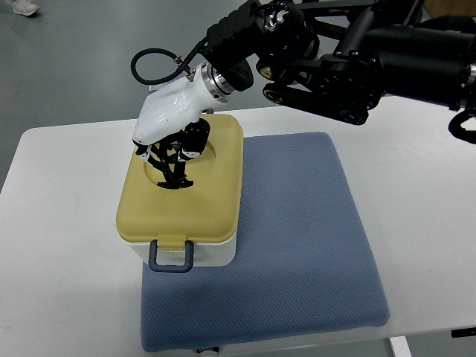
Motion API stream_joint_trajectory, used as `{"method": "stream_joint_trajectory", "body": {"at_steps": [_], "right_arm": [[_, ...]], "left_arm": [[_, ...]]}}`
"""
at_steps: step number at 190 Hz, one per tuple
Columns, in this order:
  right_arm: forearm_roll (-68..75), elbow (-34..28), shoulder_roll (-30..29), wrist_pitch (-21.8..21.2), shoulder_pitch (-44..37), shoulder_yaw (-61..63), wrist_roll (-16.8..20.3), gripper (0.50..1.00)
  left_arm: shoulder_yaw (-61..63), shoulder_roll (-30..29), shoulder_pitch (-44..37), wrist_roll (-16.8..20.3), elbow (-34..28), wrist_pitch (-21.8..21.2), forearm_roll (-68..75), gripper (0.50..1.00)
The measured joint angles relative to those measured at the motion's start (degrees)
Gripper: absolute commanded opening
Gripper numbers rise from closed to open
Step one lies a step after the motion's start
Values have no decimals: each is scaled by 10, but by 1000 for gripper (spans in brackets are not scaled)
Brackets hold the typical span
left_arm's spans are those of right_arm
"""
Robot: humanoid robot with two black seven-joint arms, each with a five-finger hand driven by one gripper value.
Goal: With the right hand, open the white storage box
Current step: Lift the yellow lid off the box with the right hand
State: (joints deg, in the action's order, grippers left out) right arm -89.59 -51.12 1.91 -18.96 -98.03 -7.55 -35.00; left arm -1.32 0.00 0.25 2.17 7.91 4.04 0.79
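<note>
— What does the box look like?

— A rounded rectangular white plastic storage box (195, 255) with a pale yellow lid (182, 204) still seated on it. Only a thin band of the white body shows below the lid's rim. A dark blue-grey loop latch (172, 256) hangs at the front edge, down against the body. The lid has a round recess in its top.

— Where is it sitting?

— On the left part of a blue textured fabric mat (297, 245), which lies on the white bench (67, 223). The box's left side hangs over the mat's edge above the bare bench.

— And the hand?

— The right hand (172, 152), white shell with black jointed fingers (195, 141), comes down from the upper right on a black arm (342, 59). Its fingers are curled down into the lid's recess, touching the lid there. Whether they are clamped on something inside the recess I cannot tell; the fingertips overlap too much.

— Anything else?

— A black cable loop (152, 63) arcs above the wrist.
</note>
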Motion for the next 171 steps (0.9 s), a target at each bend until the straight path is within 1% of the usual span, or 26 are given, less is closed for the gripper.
{"method": "stream_joint_trajectory", "body": {"at_steps": [43, 82, 133, 171], "right_arm": [[3, 3, 10, 0, -11, 1, 0, 500], [16, 12, 40, 0, -14, 2, 0, 500], [22, 15, 109, 3, -5, 2, 0, 500], [22, 27, 163, 7, 24, 2, 0, 500]], "left_arm": [[0, 0, 0, 0, 0, 0, 0, 1000], [0, 0, 0, 0, 0, 0, 0, 1000], [0, 0, 0, 0, 0, 0, 0, 1000], [0, 0, 0, 0, 0, 0, 0, 1000]]}}
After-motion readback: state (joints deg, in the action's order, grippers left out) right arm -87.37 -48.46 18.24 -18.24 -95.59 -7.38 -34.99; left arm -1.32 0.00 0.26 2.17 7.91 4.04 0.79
